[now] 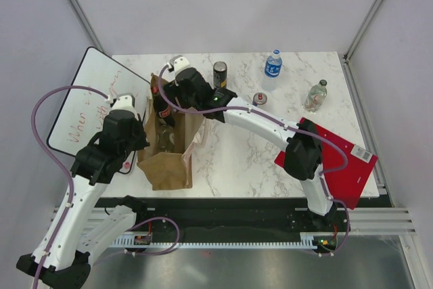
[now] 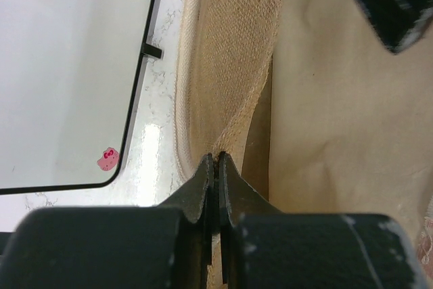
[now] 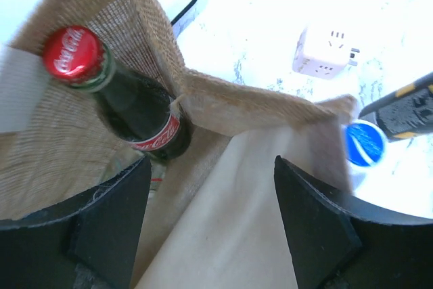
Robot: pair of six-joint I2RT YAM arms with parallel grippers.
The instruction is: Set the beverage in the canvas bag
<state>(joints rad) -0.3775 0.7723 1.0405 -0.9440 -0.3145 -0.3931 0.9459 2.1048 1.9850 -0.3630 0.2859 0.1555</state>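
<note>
Right wrist view: the cola bottle stands tilted inside the canvas bag. The right gripper gapes empty above it, and the left gripper pinches the bag's rim.

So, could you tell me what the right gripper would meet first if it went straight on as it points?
Probably the bag's pale inner wall, which shows between the right gripper's open fingers; the cola bottle stands beside that line. Depth is unclear.
</note>
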